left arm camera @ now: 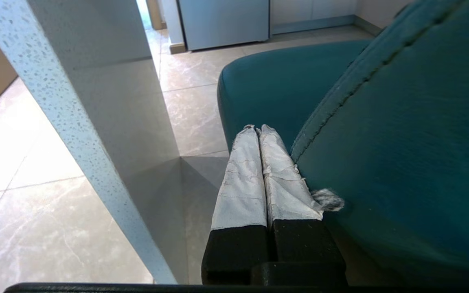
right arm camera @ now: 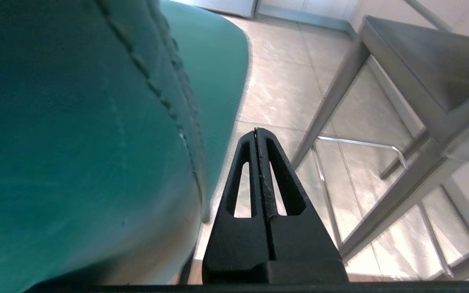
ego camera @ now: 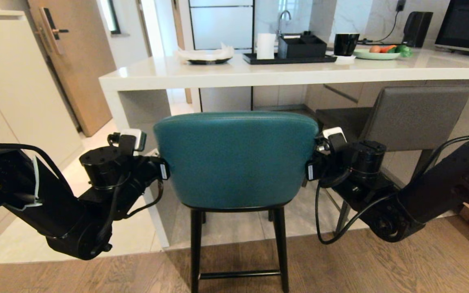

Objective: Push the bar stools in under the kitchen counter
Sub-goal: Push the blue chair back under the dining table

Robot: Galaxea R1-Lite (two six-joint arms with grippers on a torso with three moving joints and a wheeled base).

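Right claw (right arm camera: 257,132), fingers pressed together, sits beside the teal stool (right arm camera: 75,134); grey stool (right arm camera: 413,81) nearby.

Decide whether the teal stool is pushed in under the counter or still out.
Still out: the teal stool has its back standing short of the counter edge, legs on the wood floor.

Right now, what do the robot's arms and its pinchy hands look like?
Both arms are chunky, black and glossy, with round joints and loose black cables looping beside them. A small white box sits near each wrist. The left gripper has fingers wrapped in crinkled white tape; the right gripper has bare black pointed fingers with long slots.
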